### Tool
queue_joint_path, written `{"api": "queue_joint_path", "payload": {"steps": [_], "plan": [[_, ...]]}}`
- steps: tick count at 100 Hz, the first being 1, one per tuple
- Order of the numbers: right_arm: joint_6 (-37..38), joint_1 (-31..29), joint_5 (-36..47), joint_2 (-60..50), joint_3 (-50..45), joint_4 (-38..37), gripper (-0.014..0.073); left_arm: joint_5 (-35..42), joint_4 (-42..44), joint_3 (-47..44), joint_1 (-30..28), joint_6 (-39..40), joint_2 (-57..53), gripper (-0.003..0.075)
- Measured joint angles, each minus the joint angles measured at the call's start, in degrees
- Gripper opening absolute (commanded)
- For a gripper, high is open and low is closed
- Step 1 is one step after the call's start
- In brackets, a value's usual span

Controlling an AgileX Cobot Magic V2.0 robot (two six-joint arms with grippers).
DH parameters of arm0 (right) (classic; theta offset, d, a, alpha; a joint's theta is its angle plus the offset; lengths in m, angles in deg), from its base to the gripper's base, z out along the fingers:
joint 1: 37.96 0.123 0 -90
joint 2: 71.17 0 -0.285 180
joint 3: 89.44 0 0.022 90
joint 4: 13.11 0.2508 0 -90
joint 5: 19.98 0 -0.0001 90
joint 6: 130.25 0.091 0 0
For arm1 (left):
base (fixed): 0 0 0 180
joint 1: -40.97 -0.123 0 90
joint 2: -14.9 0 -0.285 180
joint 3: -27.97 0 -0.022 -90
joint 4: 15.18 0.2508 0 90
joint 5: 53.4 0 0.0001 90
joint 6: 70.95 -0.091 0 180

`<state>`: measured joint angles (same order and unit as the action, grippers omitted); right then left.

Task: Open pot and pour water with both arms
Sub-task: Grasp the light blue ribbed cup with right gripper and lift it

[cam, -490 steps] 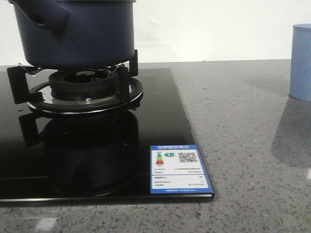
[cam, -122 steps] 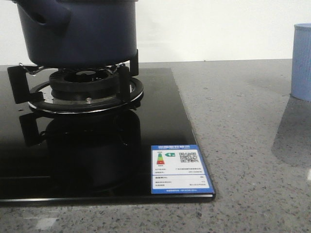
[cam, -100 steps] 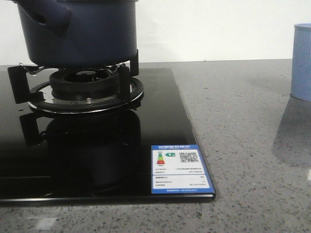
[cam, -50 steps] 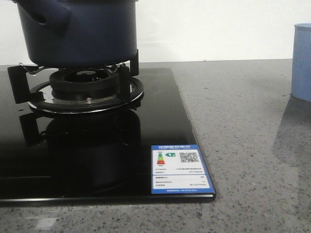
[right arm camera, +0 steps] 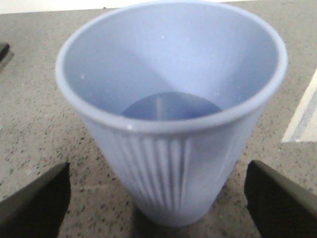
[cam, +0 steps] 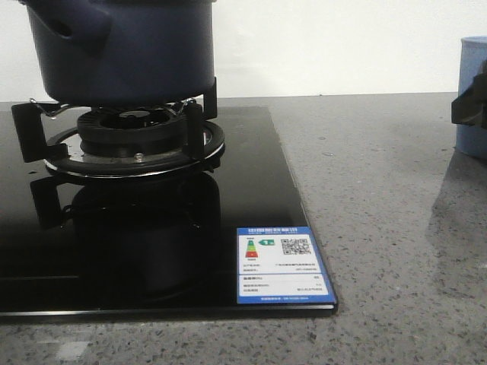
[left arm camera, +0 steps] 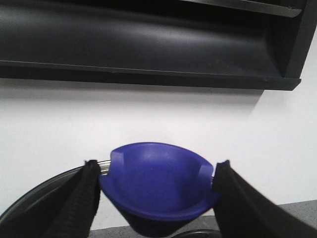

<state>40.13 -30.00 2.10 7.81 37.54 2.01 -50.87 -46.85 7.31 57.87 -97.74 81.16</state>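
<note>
The dark navy pot (cam: 122, 53) stands on the burner at the far left, its stubby holed handle (cam: 72, 26) pointing left; its top is cut off. In the left wrist view my left gripper (left arm camera: 154, 198) is shut on the blue lid knob (left arm camera: 158, 183), one finger on each side; the lid's glass and metal rim (left arm camera: 49, 193) show behind it. The light blue ribbed cup (right arm camera: 173, 124) stands on the counter at the far right (cam: 473, 68). My right gripper (right arm camera: 158, 203) is open, fingers wide on both sides of the cup's body, not touching. Part of it shows at the front view's right edge (cam: 469, 106).
The black glass stove top (cam: 251, 175) carries the burner grate (cam: 133, 144) and a blue-and-white label (cam: 281, 265) at its front right corner. Grey speckled counter (cam: 380, 190) lies between stove and cup. A black shelf (left arm camera: 148, 44) hangs on the white wall.
A dark part of my right gripper has come into the front view at the right edge, in front of the cup. The pot has shifted slightly to the right since the earliest frame.
</note>
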Motion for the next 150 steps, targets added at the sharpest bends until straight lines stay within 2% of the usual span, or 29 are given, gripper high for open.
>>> {"api": "queue_joint_path", "payload": {"steps": [10,17,37,46,66,93,135,150], "plan": [[-0.1,0.0,2.7,2.1,0.0,0.0,0.0619,0.0,0.0,0.0,0.0,0.0,0.0,0.0377],[-0.1,0.0,3.6,3.3,0.0,0.0,0.0584,0.0,0.0,0.0,0.0,0.0,0.0,0.0377],[-0.1,0.0,5.6,4.2,0.0,0.0,0.0329,0.0,0.0,0.0,0.0,0.0,0.0,0.0377],[-0.1,0.0,5.8,4.2,0.0,0.0,0.0267,0.0,0.0,0.0,0.0,0.0,0.0,0.0377],[-0.1,0.0,5.9,4.3,0.0,-0.6,0.0267,0.0,0.0,0.0,0.0,0.0,0.0,0.0377],[-0.2,1.6,2.3,1.4,1.6,-6.9,0.0269,0.0,0.0,0.0,0.0,0.0,0.0,0.0377],[-0.2,9.4,-17.5,0.0,21.1,-8.3,0.0269,0.0,0.0,0.0,0.0,0.0,-0.1,0.0377],[-0.2,10.8,-24.7,0.2,28.9,-11.2,0.0269,0.0,0.0,0.0,0.0,0.0,-0.1,0.0377]]}}
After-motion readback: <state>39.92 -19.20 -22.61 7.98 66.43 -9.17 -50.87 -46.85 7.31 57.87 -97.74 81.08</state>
